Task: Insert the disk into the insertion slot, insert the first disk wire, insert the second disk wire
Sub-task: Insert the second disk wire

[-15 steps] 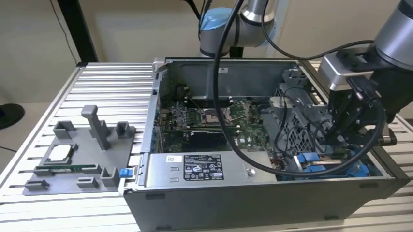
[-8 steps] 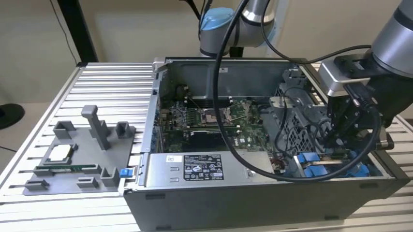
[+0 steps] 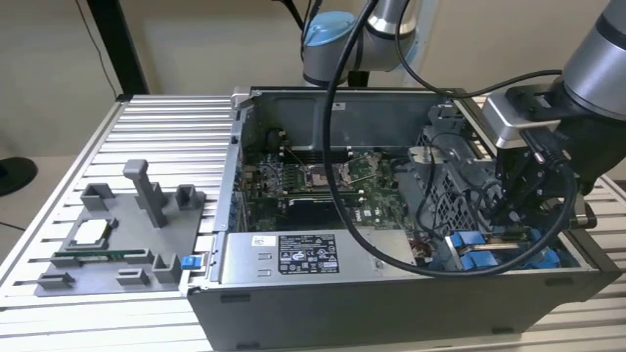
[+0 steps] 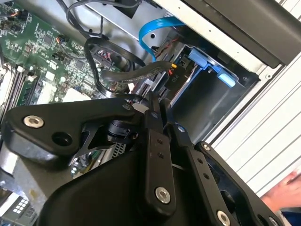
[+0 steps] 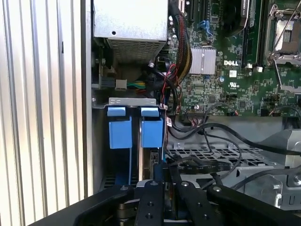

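Observation:
My gripper point(image 3: 509, 220) reaches down into the front corner of the open computer case, at the exterior view's right. In both wrist views its black fingers point(image 4: 154, 141) lie pressed together, shut. Their tips point(image 5: 163, 181) stand just behind the insertion slot point(image 5: 124, 101), a grey metal bay with blue tabs point(image 5: 151, 132). A dark flat part that may be the disk's edge point(image 5: 149, 165) sits between the tabs. One black flat disk wire point(image 5: 202, 165) runs up to the fingertips; I cannot tell whether it is held. A grey flat wire point(image 4: 141, 70) ends in a plug at the bay, beside a blue cable point(image 4: 151, 33).
The grey power-supply box point(image 3: 293, 257) lies along the case's front and the motherboard point(image 3: 323, 183) behind it. A perforated metal cage point(image 5: 211, 153) flanks the gripper. A grey fixture tray point(image 3: 108, 242) sits on the slatted table. A person's hand point(image 4: 287, 188) rests outside the case.

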`<state>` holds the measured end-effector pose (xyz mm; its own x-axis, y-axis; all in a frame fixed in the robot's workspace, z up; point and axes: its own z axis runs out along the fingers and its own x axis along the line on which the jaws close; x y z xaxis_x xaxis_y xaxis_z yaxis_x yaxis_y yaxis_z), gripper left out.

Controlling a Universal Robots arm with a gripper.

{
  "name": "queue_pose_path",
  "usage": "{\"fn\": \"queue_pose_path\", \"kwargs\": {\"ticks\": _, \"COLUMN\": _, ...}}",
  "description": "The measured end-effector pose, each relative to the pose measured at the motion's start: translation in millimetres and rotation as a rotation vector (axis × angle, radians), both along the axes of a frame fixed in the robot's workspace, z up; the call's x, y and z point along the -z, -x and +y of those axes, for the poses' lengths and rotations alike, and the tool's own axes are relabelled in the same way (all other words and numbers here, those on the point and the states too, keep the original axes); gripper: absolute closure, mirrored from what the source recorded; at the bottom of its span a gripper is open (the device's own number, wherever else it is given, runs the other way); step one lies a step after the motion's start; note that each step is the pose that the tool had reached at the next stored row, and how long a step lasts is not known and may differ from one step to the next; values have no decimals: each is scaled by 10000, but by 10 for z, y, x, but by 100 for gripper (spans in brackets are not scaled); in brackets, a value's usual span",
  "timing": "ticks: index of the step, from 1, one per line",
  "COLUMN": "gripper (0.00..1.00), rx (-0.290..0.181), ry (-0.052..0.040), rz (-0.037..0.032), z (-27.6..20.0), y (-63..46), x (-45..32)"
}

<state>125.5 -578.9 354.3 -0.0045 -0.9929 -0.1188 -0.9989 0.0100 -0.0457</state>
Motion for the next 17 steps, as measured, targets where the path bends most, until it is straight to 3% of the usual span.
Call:
{"fn": "queue_pose_path", "kwargs": {"ticks": 10, "gripper": 100, "rx": 0, "ry": 0, "rz": -93, "z": -12, "y": -1, "x": 68}}
{"fn": "queue_pose_path", "kwargs": {"ticks": 17, "gripper": 100, "rx": -1, "ry": 15, "rz": -118, "z": -16, "y": -2, "x": 78}}
